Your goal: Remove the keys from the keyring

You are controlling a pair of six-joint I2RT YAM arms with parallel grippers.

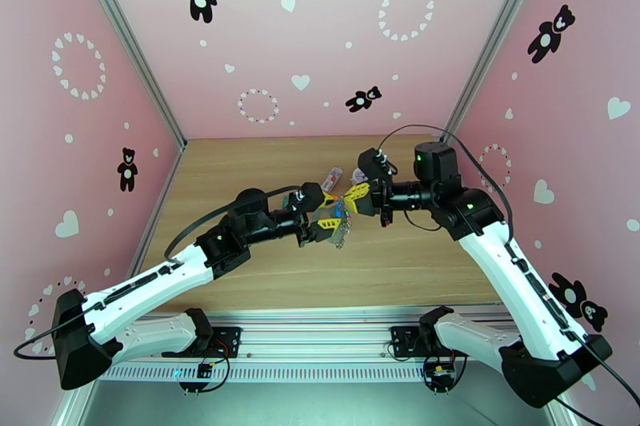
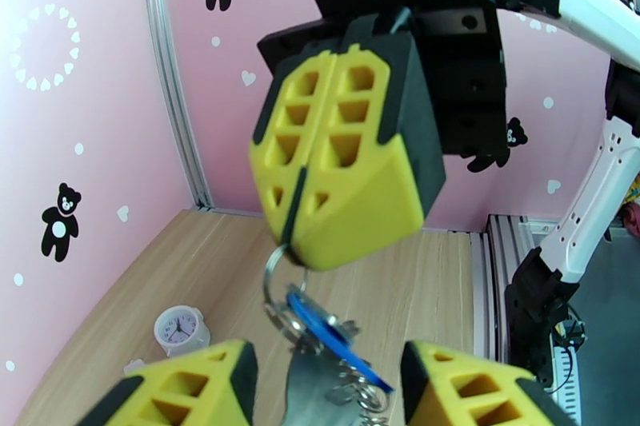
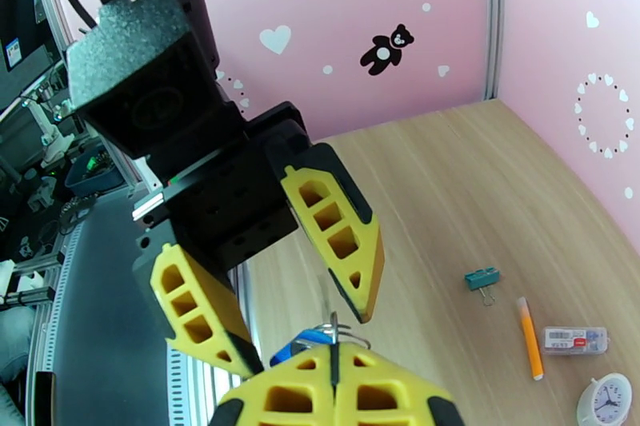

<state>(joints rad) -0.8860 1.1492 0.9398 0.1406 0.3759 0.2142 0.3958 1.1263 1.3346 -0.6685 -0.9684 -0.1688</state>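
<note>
Both grippers meet above the middle of the table. My right gripper (image 1: 352, 202) (image 2: 300, 252) (image 3: 336, 349) is shut, its yellow fingers pinching a thin metal ring of the keyring (image 2: 276, 272) (image 3: 346, 333). Below that ring hang a key with a blue head (image 2: 330, 333) (image 3: 298, 349), a bare metal blade (image 2: 308, 392) and a bit of chain (image 2: 362, 397). My left gripper (image 1: 330, 221) (image 2: 324, 354) (image 3: 308, 336) is open, one finger on each side of the hanging bunch without clamping it. The bunch shows as a small grey cluster (image 1: 342, 232) in the top view.
On the wooden table (image 1: 264, 172) lie a small white clock (image 2: 182, 329) (image 3: 608, 400), an orange pen (image 3: 528, 337), a teal binder clip (image 3: 482, 279) and a white labelled item (image 3: 574, 340). Pink walls close in the left, back and right.
</note>
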